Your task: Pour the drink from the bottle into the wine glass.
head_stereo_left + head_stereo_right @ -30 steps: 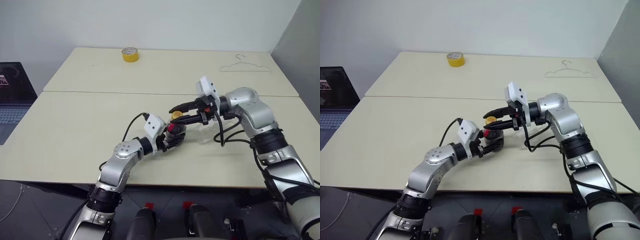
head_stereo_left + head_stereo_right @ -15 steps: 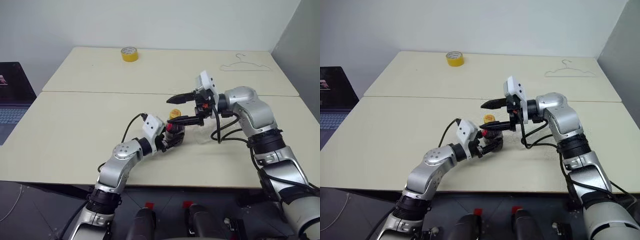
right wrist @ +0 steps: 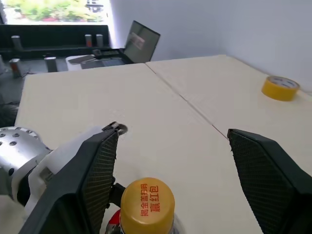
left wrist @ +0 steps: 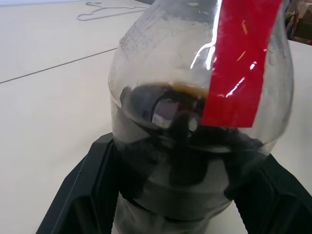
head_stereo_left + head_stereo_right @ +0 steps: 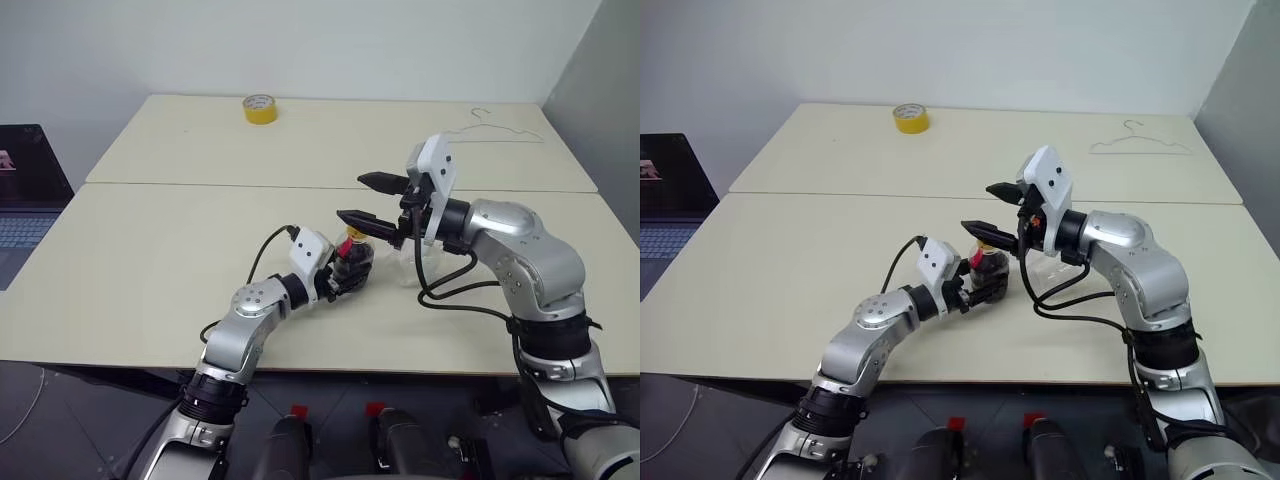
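My left gripper point(image 5: 350, 277) is shut on the bottle point(image 5: 353, 266), holding its ribbed body upright just above the table. The yellow cap point(image 3: 147, 204) is on the bottle, with a red strip point(image 4: 241, 63) below it. The dark drink point(image 4: 165, 114) fills the lower part. My right gripper point(image 5: 362, 199) hangs open just above and to the right of the cap, one finger point(image 3: 95, 173) on each side and clear of it. The wine glass point(image 5: 407, 268) shows faintly on the table right of the bottle, under my right wrist.
A yellow tape roll point(image 5: 260, 108) lies at the far edge of the back table. A wire hanger point(image 5: 492, 128) lies at the far right. A laptop point(image 5: 25, 200) sits off the left edge. A seam point(image 5: 200, 185) runs between the two tables.
My right gripper has opened off the cap, risen and drawn back to the right with its wrist turned. The cap stays on the bottle. The left gripper and bottle have kept still.
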`<move>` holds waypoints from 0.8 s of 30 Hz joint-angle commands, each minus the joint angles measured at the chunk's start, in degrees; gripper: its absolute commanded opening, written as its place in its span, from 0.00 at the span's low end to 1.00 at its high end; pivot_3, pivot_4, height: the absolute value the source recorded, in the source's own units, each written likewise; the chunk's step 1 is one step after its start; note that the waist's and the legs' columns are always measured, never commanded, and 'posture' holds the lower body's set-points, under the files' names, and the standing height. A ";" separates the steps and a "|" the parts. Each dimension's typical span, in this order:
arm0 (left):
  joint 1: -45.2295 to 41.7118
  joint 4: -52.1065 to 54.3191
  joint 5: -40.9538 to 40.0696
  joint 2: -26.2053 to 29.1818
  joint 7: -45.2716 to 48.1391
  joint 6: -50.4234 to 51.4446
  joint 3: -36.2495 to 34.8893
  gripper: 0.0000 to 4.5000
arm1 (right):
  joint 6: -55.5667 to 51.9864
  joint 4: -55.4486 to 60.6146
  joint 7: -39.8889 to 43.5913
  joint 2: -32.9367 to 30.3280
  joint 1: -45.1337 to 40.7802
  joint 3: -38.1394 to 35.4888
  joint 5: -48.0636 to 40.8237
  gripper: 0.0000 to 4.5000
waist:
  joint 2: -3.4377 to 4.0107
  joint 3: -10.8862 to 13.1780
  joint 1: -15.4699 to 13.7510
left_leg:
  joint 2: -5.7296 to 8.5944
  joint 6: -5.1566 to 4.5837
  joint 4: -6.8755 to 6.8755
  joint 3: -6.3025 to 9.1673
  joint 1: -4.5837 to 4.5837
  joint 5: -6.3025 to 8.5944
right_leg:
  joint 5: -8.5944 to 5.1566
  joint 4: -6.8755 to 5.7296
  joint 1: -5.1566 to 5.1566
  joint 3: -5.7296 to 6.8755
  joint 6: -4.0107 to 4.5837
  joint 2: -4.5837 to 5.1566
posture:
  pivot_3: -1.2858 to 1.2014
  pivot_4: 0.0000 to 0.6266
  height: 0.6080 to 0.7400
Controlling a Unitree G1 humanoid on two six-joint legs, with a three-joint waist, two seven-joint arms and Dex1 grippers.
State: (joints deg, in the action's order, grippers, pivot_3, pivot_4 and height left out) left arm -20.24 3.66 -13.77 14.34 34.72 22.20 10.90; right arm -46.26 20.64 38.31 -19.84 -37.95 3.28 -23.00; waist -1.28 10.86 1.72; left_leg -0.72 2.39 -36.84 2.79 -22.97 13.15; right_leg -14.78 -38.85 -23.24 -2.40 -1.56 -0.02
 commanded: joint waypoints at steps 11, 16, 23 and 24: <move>0.54 -1.63 1.66 0.34 -0.97 0.17 0.36 0.68 | -9.27 8.84 -12.74 2.27 3.69 -0.82 -3.26 0.85 | 0.00 0.00 0.08 | 0.03 0.00 0.01 -0.03 0.01 0.00 | -0.01 0.03 -0.01 0.01 0.01 -0.05 | 0.52 0.24 1.00; 0.75 -1.47 1.69 0.38 -1.13 0.19 0.25 0.68 | -8.78 8.12 -13.74 2.10 3.90 0.17 -2.95 0.74 | 0.00 0.00 0.10 | 0.03 0.00 0.02 -0.04 0.00 0.00 | -0.01 0.07 -0.01 0.02 0.00 -0.05 | 0.52 0.24 1.00; 0.90 -1.44 1.66 0.52 -1.29 0.20 0.12 0.68 | -8.35 7.60 -13.73 1.61 3.91 1.29 -2.85 0.27 | 0.00 0.00 0.12 | 0.03 0.00 0.06 -0.03 0.00 0.00 | -0.01 0.12 -0.01 0.03 0.00 -0.08 | 0.52 0.24 1.00; 0.86 -1.50 1.67 0.54 -1.29 0.18 0.09 0.68 | -8.28 7.48 -13.70 1.63 3.88 1.33 -2.87 0.27 | 0.00 0.00 0.12 | 0.03 0.00 0.06 -0.03 0.00 0.00 | -0.01 0.12 0.00 0.02 0.01 -0.08 | 0.52 0.24 1.00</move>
State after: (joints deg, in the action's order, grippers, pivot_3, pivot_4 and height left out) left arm -20.22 3.49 -13.53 14.30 34.07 21.87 10.90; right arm -55.41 27.76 24.97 -17.74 -33.63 4.72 -26.05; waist -1.28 10.86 1.84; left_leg -0.70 2.39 -36.78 2.76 -22.97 13.15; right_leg -14.79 -38.73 -23.24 -2.37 -1.55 -0.10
